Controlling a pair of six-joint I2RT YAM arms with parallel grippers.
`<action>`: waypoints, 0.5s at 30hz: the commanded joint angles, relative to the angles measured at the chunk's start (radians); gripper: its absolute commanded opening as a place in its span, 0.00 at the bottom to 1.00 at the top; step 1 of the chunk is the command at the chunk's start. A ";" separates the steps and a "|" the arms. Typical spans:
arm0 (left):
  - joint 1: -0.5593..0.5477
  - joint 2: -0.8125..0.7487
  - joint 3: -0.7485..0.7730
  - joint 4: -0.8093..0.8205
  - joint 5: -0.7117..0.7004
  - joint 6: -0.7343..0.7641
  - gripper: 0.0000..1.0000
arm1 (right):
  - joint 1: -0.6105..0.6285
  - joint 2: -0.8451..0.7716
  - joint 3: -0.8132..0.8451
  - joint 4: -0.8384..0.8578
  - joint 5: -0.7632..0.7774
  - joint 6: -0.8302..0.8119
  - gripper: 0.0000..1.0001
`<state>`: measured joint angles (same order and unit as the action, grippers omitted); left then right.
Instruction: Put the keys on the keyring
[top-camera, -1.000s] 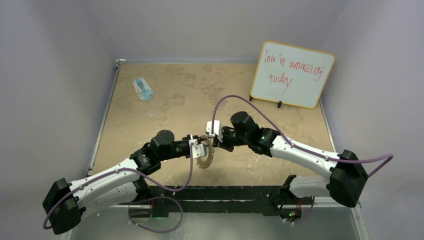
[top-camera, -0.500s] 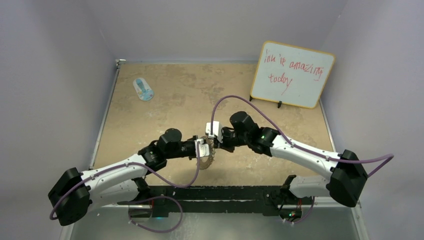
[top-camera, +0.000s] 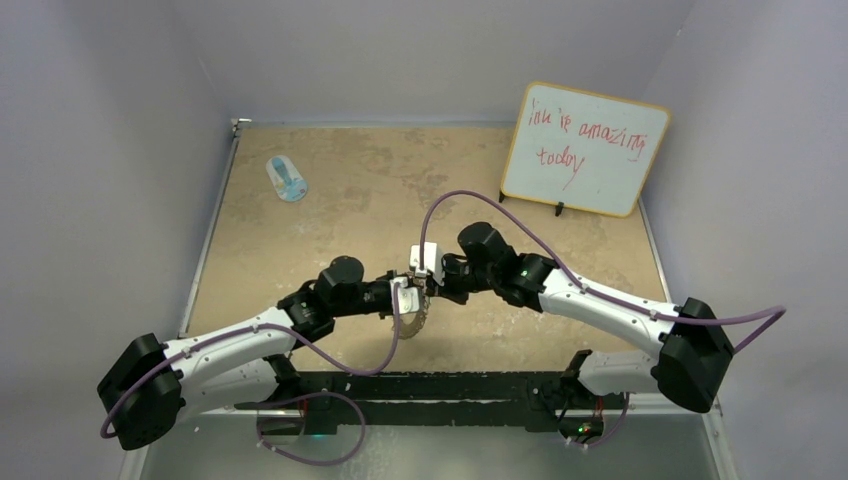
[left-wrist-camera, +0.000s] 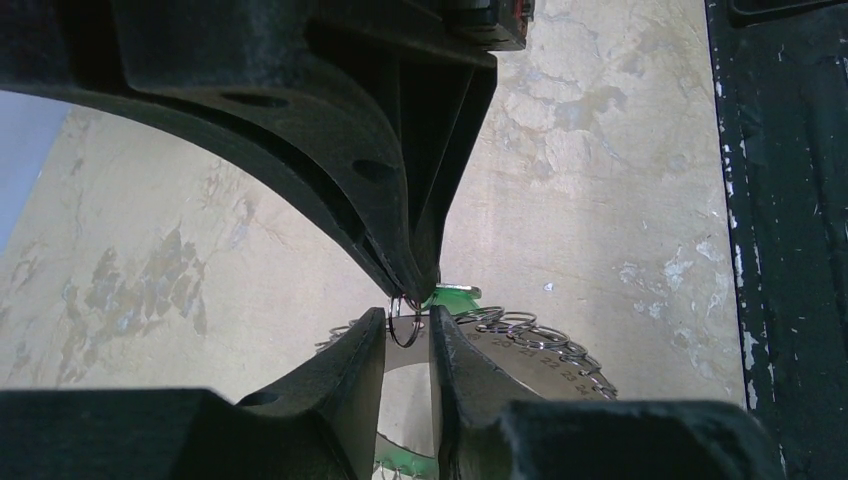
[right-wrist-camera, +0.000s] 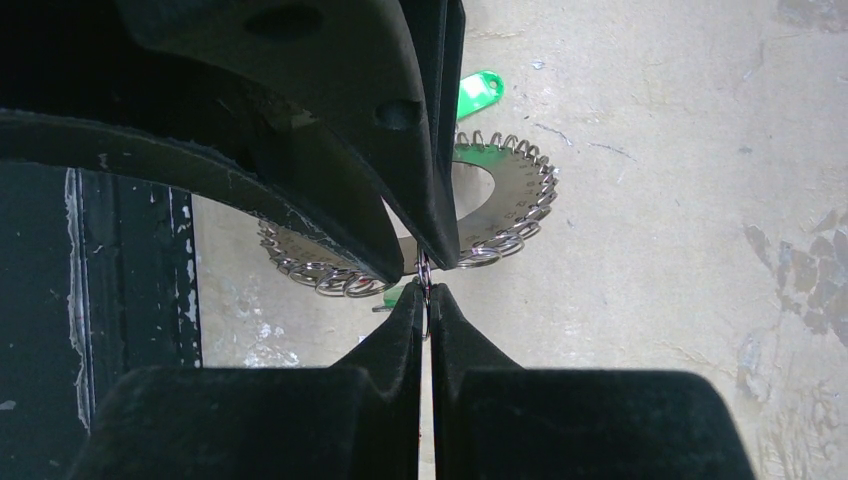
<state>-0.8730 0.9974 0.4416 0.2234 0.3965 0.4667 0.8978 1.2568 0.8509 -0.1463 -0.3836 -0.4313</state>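
The keyring (right-wrist-camera: 508, 196), a flat silver disc with wire loops round its rim, lies under both grippers; it also shows in the left wrist view (left-wrist-camera: 540, 352) and the top view (top-camera: 413, 322). My right gripper (right-wrist-camera: 425, 292) is shut on a small wire ring (left-wrist-camera: 405, 322) at the disc's rim. My left gripper (left-wrist-camera: 408, 325) is narrowly open, its fingertips on either side of that same ring, tip to tip with the right gripper. A green key tag (left-wrist-camera: 452, 295) sits just behind the pinched ring. Another green tag (right-wrist-camera: 478, 92) lies beyond the disc. Black and red tags are out of view.
A blue-and-white oval object (top-camera: 287, 178) lies at the far left of the table. A whiteboard (top-camera: 584, 148) with red writing stands at the back right. A black strip (left-wrist-camera: 780, 240) runs along the table's near edge.
My left gripper has moved right and closed in on the right gripper's tips. In the last half second both arms have hardly moved. The keyring has stayed in place.
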 joint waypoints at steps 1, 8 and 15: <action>-0.004 -0.014 0.031 0.061 0.026 0.001 0.21 | 0.007 0.004 0.050 0.013 0.003 -0.008 0.00; -0.004 -0.022 0.026 0.073 0.018 -0.004 0.12 | 0.009 0.001 0.043 0.012 0.005 -0.006 0.00; -0.004 -0.033 0.021 0.076 -0.001 -0.005 0.00 | 0.010 -0.002 0.041 0.013 0.005 -0.009 0.00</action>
<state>-0.8730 0.9882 0.4416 0.2470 0.3939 0.4633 0.9005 1.2568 0.8513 -0.1471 -0.3813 -0.4313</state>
